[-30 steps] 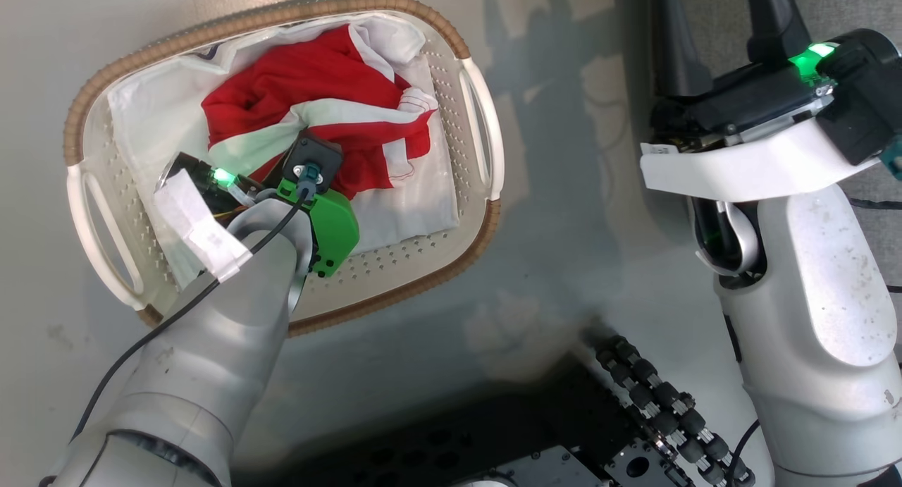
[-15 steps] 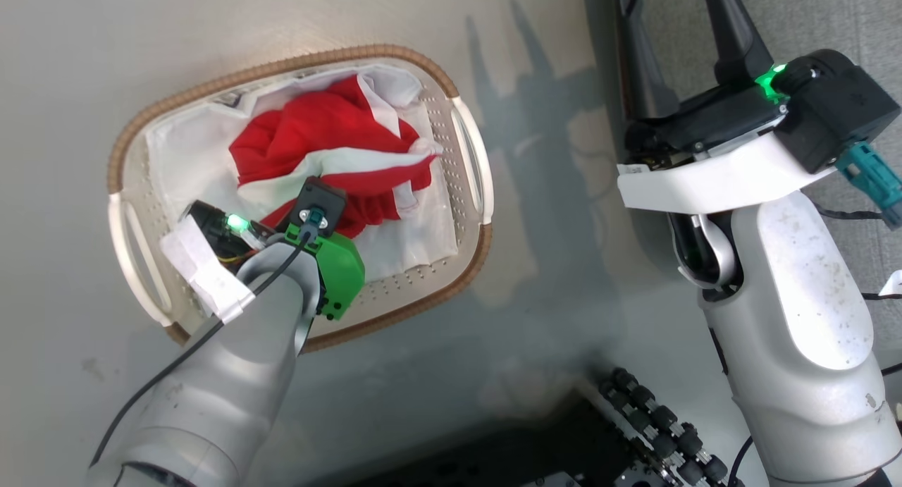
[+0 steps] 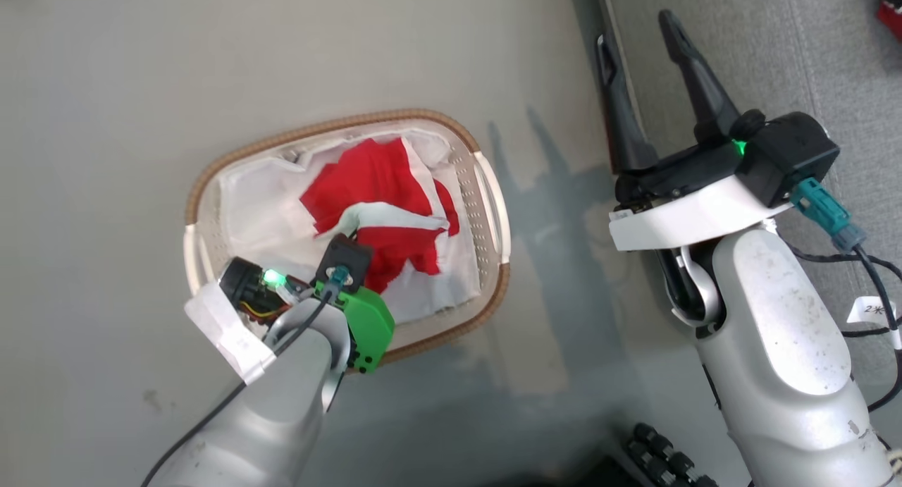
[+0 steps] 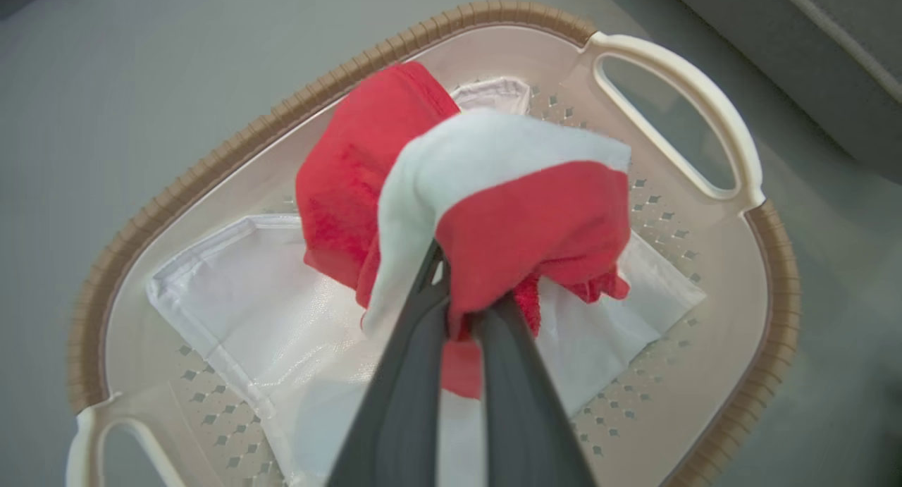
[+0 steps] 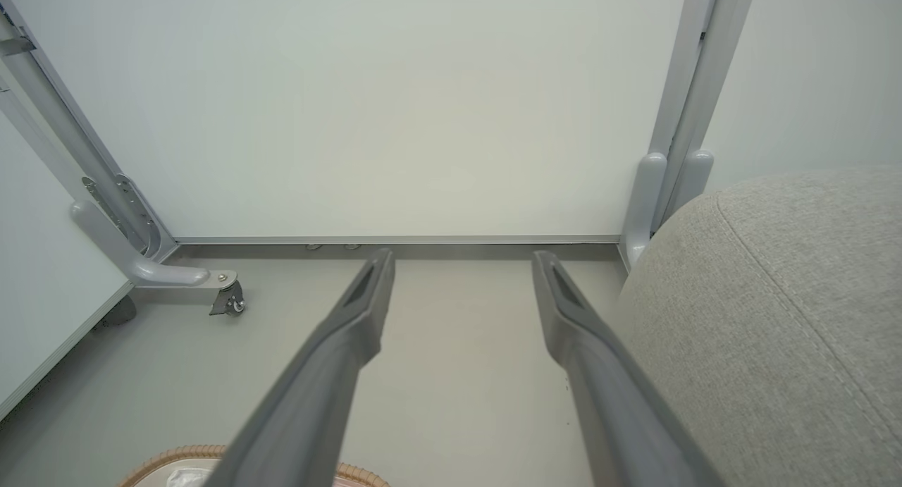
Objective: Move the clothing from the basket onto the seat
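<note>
The basket (image 3: 331,125) stands on the grey floor, its brown rim and white handles plain in the left wrist view (image 4: 676,92). A red garment with a broad white stripe, the clothing (image 3: 384,191), is bunched up over the white liner sheet (image 4: 246,290). My left gripper (image 4: 461,293) is shut on a fold of this clothing (image 4: 535,219), which hangs lifted above the basket floor. My right gripper (image 3: 634,29) stands open and holds nothing, at the edge of the grey seat (image 3: 775,50). In the right wrist view the right gripper (image 5: 461,258) points at a wall, beside the seat (image 5: 775,297).
A white wall panel on a metal frame with a caster foot (image 5: 225,300) stands beyond the floor. Cables (image 3: 874,290) hang by my right arm. My base's black rollers (image 3: 662,459) show at the bottom. A red and dark scrap (image 3: 891,1) lies on the seat's far corner.
The head camera has pulled up and away, so the basket looks smaller. My left gripper has drawn the clothing up into a tighter bunch. The right gripper's fingers now show in full.
</note>
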Motion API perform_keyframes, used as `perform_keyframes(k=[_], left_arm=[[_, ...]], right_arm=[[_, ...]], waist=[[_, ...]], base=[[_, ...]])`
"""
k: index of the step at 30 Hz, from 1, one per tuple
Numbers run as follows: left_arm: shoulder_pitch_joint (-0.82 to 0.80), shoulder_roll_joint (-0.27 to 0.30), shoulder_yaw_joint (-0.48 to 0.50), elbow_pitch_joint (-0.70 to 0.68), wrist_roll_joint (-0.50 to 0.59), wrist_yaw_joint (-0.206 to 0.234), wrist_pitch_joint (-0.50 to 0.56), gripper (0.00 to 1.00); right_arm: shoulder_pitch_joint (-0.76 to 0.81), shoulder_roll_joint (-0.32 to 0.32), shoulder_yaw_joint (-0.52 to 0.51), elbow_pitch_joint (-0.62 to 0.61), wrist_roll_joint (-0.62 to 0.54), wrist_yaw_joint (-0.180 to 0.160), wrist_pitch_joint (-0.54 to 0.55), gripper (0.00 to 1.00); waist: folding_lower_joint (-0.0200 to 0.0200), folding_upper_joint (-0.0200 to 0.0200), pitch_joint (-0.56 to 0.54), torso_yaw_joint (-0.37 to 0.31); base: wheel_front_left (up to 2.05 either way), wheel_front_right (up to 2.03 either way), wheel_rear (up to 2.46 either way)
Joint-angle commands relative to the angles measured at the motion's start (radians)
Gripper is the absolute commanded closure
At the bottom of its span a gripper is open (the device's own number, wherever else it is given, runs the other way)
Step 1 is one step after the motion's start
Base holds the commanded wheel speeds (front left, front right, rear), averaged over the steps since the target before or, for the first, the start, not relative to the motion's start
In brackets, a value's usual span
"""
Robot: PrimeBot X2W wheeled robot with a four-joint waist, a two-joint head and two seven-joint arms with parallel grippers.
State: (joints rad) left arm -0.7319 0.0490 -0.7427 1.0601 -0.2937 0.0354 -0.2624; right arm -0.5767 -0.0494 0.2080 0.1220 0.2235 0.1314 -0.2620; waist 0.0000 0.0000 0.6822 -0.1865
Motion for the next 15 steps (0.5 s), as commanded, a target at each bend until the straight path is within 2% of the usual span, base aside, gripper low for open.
perform_keyframes(k=[1,15], left_arm=[[0.024,0.004,0.004,-0.013,0.007,0.000,-0.003,1.00],[0.163,0.004,0.061,-0.134,0.029,0.009,-0.004,1.00]], right_arm=[[0.022,-0.004,0.001,0.007,0.000,-0.001,-0.004,0.00],[0.115,-0.004,-0.001,0.069,-0.020,-0.001,-0.004,0.00]], waist=[[0.0000,0.0000,-0.074,0.045],[0.0000,0.0000,-0.251,0.102]], base=[[0.00,0.00,0.00],[0.00,0.00,0.00]])
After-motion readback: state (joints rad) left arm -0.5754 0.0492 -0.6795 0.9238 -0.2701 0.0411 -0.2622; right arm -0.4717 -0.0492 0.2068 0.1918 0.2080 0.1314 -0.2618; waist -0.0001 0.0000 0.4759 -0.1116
